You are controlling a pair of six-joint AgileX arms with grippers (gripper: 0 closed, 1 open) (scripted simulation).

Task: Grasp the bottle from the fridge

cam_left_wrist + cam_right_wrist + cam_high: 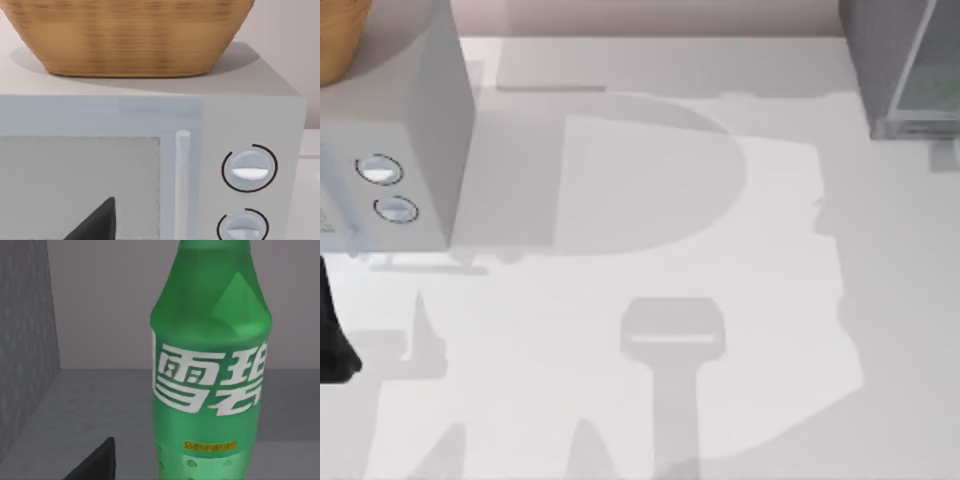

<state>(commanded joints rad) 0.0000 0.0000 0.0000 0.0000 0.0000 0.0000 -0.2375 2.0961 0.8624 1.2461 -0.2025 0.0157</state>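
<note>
A matte black, wedge-shaped tool (95,462) finger tip, unmarked.

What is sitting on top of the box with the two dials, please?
A woven basket rests on the box, towards its left side. Its inside is cut off above, so any contents cannot be seen.

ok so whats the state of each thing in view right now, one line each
bottle: upright on a grey shelf, close in front of the right wrist camera, not gripped.
fridge: at the table's far right corner; whether the door is open cannot be told.
microwave: door shut, both dials in place.
basket: sitting on top of the microwave.
left tool: facing the microwave door.
right tool: near the bottle.
</note>
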